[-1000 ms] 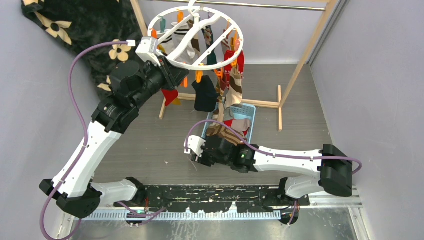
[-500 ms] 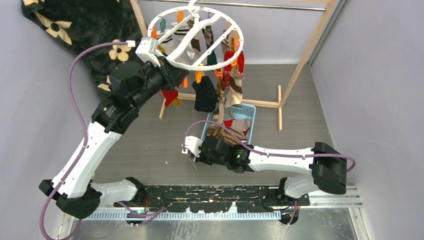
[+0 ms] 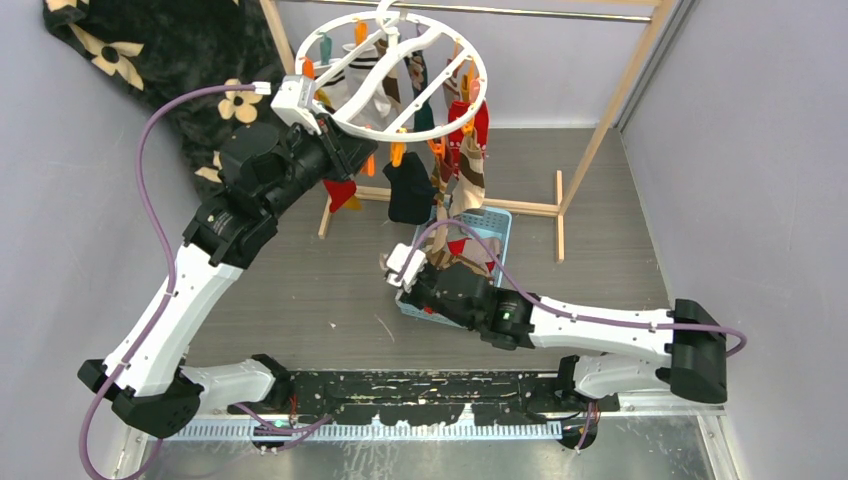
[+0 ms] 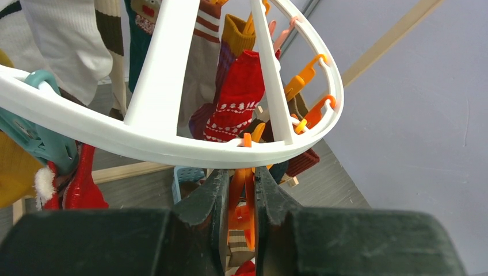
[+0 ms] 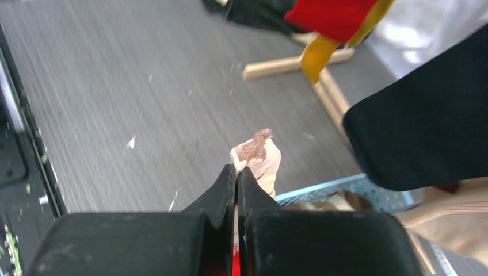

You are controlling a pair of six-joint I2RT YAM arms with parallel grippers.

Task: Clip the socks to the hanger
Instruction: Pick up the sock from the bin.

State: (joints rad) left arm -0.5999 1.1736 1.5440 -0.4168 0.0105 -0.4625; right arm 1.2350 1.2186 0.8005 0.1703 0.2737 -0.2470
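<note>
Though many socks [image 3: 408, 190] hang clipped, left gripper [image 4: 241, 183] squeezes the hanger's [image 4: 172, 146] seven-o'clock clip [image 4: 247, 204], right gripper [image 5: 237, 175] pinches a sock [image 5: 260, 154], more fill the basket [image 3: 503, 235].

Grey wood-grain floor [image 3: 300, 290], pale walls [image 3: 760, 150], wooden rack [image 3: 559, 220]

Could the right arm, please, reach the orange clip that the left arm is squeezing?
Probably yes: the orange clip hangs above the right arm with open air between, though a black sock dangles beside the way.
</note>
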